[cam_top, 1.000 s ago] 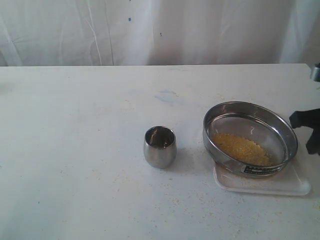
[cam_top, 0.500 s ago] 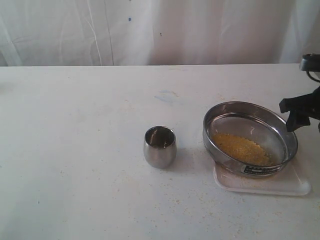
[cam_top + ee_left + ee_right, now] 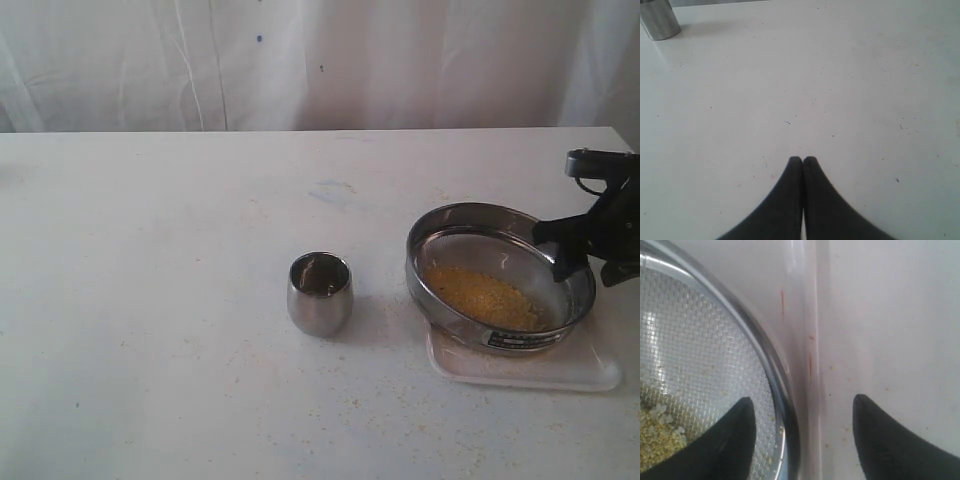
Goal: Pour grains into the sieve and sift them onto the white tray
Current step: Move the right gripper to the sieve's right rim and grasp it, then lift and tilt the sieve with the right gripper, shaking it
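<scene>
The sieve (image 3: 500, 275), a wide steel ring with a mesh bottom and dark side label, rests on the white tray (image 3: 520, 372) at the right. Golden-yellow grains (image 3: 485, 296) lie heaped on its mesh. My right gripper (image 3: 585, 258) is open and straddles the sieve's right rim: in the right wrist view one finger is over the mesh and the other outside over the tray edge, with the sieve rim (image 3: 771, 371) between them and my right gripper (image 3: 802, 410) wide apart. My left gripper (image 3: 803, 160) is shut on nothing above bare table; it is out of the exterior view.
A small rounded steel cup (image 3: 320, 293) stands upright at the table's middle, left of the sieve, and shows as the steel cup (image 3: 659, 20) in the left wrist view. Stray grains dot the white table (image 3: 180, 380) in front of it. A white curtain hangs behind.
My right gripper has moved in from the right edge, leftward and down, onto the sieve's right rim. The sieve, tray and cup have not moved.
</scene>
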`<action>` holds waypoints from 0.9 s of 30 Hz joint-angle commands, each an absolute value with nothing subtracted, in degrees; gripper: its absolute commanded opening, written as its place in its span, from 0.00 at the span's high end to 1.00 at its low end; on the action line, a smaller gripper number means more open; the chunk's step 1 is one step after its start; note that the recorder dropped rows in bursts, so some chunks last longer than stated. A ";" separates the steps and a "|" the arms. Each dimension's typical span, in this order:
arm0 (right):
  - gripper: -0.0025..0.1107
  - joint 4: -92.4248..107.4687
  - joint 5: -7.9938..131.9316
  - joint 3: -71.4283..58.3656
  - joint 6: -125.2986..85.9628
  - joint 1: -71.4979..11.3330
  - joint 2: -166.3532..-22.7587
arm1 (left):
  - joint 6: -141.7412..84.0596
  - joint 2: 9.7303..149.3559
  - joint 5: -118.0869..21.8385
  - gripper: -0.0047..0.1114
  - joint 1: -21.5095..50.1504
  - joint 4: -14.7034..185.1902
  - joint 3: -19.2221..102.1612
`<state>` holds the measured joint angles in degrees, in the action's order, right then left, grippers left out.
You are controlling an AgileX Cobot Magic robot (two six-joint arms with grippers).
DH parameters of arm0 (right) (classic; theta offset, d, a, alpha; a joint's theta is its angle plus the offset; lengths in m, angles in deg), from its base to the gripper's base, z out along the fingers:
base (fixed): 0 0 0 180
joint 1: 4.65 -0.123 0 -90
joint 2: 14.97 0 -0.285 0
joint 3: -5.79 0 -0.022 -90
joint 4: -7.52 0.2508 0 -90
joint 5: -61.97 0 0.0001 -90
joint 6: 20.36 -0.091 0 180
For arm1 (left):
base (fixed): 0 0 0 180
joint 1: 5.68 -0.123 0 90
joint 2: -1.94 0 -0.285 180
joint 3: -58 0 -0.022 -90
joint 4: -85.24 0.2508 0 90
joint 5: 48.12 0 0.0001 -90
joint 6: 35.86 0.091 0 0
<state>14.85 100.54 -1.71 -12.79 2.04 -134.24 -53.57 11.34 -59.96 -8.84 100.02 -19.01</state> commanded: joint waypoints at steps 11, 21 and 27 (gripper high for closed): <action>0.97 12.80 102.70 -1.19 -12.90 2.40 -134.16 | -53.83 11.01 -60.08 0.96 -8.52 100.30 -19.22; 0.98 12.06 106.46 1.08 -12.80 3.78 -130.56 | -53.83 11.01 -60.08 0.96 -8.52 100.30 -19.22; 0.98 11.53 110.39 2.41 -11.82 4.92 -130.57 | -53.83 11.01 -60.08 0.96 -8.52 100.30 -19.22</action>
<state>11.93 109.09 1.62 -12.50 3.91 -131.15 -53.57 11.34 -59.96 -8.84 100.02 -19.01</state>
